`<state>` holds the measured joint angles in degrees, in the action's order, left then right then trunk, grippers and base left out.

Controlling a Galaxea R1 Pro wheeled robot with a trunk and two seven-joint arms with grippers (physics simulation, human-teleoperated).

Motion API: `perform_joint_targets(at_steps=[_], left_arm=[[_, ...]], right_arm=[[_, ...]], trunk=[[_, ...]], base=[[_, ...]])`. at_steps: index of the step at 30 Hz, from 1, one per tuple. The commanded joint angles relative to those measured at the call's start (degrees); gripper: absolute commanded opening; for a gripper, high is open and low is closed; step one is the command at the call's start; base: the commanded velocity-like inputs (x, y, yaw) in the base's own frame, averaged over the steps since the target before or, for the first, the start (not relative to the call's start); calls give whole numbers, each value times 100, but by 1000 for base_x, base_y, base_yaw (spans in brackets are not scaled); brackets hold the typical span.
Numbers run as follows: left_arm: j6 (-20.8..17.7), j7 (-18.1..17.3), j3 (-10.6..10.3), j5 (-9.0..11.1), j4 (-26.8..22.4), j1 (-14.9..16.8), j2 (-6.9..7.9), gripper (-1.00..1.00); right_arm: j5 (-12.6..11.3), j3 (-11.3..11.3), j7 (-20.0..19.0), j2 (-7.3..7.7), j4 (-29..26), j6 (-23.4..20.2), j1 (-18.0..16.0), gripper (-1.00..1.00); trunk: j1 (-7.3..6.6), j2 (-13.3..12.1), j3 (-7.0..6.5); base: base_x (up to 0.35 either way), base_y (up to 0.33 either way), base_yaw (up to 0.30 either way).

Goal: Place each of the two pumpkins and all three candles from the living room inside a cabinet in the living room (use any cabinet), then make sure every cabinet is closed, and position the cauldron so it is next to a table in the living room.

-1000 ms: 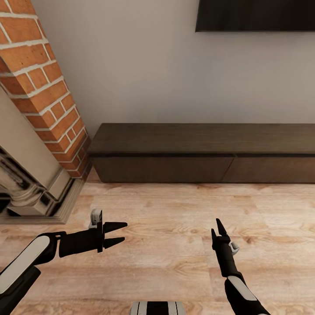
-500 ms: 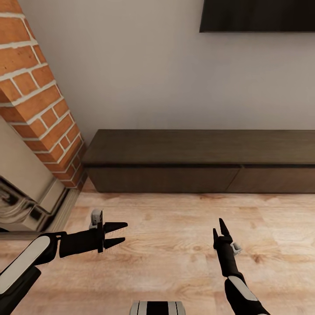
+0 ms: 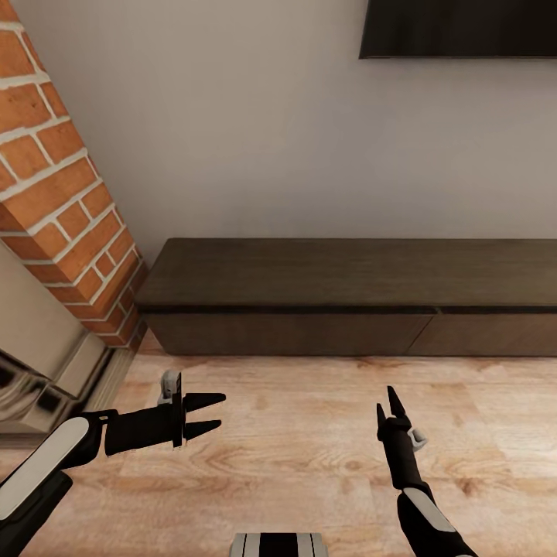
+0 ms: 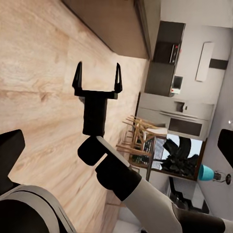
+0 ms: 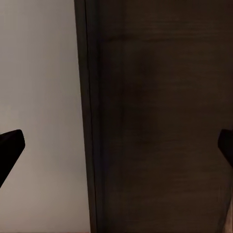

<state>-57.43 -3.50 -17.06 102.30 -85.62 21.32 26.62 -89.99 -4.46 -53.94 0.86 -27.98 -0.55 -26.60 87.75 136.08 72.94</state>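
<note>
The cabinet [image 3: 348, 298] is a long, low dark-brown unit against the wall ahead, with both visible drawer fronts shut. My left gripper [image 3: 222, 410] hangs open and empty over the wooden floor, short of the cabinet's left end. My right gripper [image 3: 386, 399] is open and empty too, pointing toward the cabinet's middle. The left wrist view looks across at the right gripper [image 4: 97, 73], its fingers spread. In the right wrist view the cabinet [image 5: 160, 121] top meets the pale wall. The pumpkins, the candles and the cauldron are out of view.
A red brick chimney [image 3: 62, 193] and the grey fireplace surround [image 3: 39, 371] stand at the left. A dark screen [image 3: 460, 27] hangs on the wall above the cabinet. Wooden floor [image 3: 309, 456] lies between me and the cabinet.
The whole picture has shifted: the cabinet sits lower and the fireplace has slid toward the left edge, so the camera has moved. Both arms keep the same pose.
</note>
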Motion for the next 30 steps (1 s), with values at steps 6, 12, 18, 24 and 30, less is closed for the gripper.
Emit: perform_joint_targets(at_steps=[6,12,18,24,30], left_arm=[[-5,-37,-8,-26,2,4,1,100],[-5,-37,-8,-26,2,4,1,100],[-5,-37,-8,-26,3,4,1,100],[-5,-37,-8,-26,9,4,1,100],[-5,-35,-6,-25,11,4,1,100]], right_arm=[[-45,15,-20,2,3,-6,-3,100],[-45,15,-20,2,3,-6,-3,100],[-45,15,-20,2,3,-6,-3,100],[-45,15,-20,2,3,-6,-3,100],[-45,15,-20,2,3,-6,-3,100]], trunk=[[1,1,4],[1,1,4],[1,1,4],[1,1,4],[1,1,4]], base=[[150,0,0],[168,0,0],[195,0,0],[195,0,0],[157,0,0]])
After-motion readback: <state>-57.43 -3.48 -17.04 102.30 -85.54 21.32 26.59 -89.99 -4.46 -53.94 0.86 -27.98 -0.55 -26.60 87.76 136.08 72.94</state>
